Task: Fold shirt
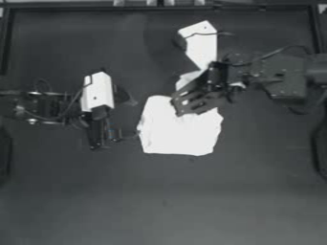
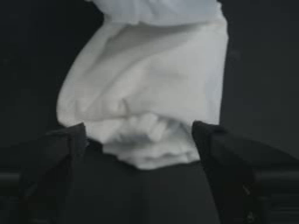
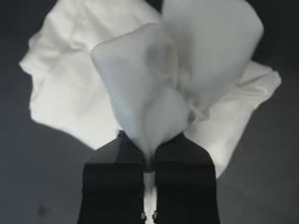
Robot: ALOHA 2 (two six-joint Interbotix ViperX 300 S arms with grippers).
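Right pincer (image 3: 151,151) pinches shirt (image 1: 179,131) fold; left pincer (image 2: 137,144) seemingly open beside hem.

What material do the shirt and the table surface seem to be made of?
The shirt looks like soft, matte white woven or knit cloth: it bunches, creases and drapes in loose folds where the right claw pinches it, and near the open left claw. The table looks like a dark, flat, matte sheet with a faint sheen; whether it is rubber, plastic or painted board cannot be told.
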